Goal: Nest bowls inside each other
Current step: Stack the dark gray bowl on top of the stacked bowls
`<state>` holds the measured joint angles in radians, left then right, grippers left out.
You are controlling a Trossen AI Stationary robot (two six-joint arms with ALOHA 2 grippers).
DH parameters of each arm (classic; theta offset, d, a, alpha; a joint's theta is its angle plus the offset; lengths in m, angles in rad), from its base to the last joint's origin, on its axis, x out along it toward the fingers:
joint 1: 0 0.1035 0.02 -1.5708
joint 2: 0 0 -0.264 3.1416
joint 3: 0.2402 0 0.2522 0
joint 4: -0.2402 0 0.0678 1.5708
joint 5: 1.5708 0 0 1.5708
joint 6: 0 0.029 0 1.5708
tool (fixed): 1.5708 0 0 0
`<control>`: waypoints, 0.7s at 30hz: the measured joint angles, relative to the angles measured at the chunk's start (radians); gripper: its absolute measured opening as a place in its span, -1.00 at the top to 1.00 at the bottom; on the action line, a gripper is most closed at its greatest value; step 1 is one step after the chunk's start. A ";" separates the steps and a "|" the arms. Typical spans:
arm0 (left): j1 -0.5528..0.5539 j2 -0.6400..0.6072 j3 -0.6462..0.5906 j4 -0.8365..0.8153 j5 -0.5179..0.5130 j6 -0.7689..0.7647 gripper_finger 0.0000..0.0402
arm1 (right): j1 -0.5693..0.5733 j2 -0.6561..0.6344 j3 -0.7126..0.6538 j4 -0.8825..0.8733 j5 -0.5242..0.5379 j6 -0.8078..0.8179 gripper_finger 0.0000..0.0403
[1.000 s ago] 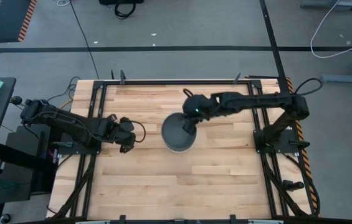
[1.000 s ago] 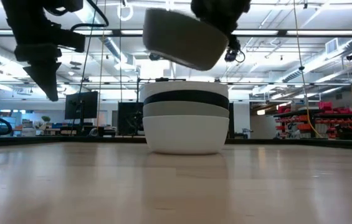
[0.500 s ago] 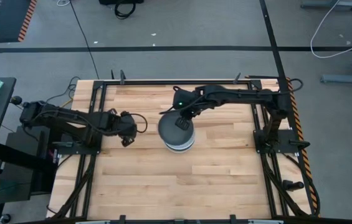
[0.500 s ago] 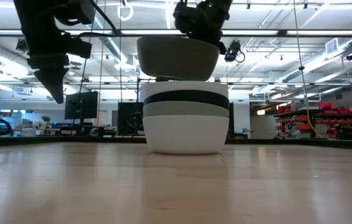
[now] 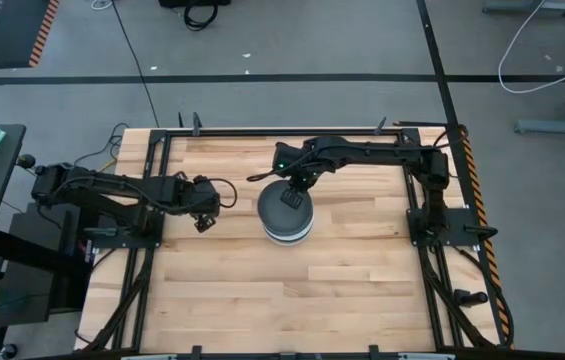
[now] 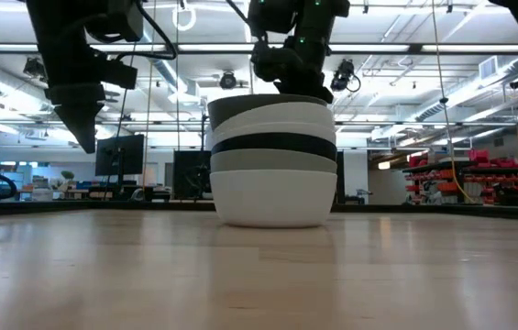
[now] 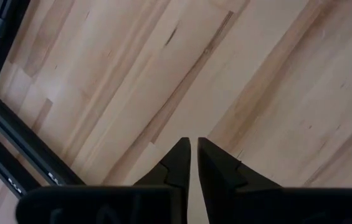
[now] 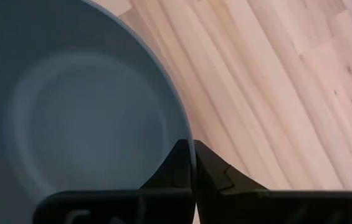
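Pinching its rim, the right gripper [image 8: 192,163] is clamped on the top grey bowl [image 8: 70,118], seated on the stack of bowls [image 6: 273,179] at the table's [image 5: 362,280] centre. The left gripper [image 7: 193,163] is held closed and empty, above bare wood beside the stack.

A pale wooden table [image 5: 262,290] of butcher-block planks sits in a black metal frame [image 5: 282,129]. Past its far edge a black floor line [image 5: 262,77] crosses the grey floor, with a white cable [image 5: 537,55] beyond the far right corner
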<state>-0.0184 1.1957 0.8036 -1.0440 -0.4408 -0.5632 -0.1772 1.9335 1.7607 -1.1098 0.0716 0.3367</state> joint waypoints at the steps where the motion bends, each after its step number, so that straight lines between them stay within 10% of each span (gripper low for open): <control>1: 0.000 0.000 0.000 0.000 0.000 0.000 0.80 | 0.000 0.000 0.000 -0.004 0.001 0.000 0.99; 21: 0.000 0.000 0.000 0.001 0.000 0.000 0.85 | 0.010 0.002 0.000 -0.055 -0.088 0.053 0.98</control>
<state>-0.0185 1.1955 0.8036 -1.0428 -0.4408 -0.5629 -0.1673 1.9358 1.7607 -1.1648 -0.0161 0.3899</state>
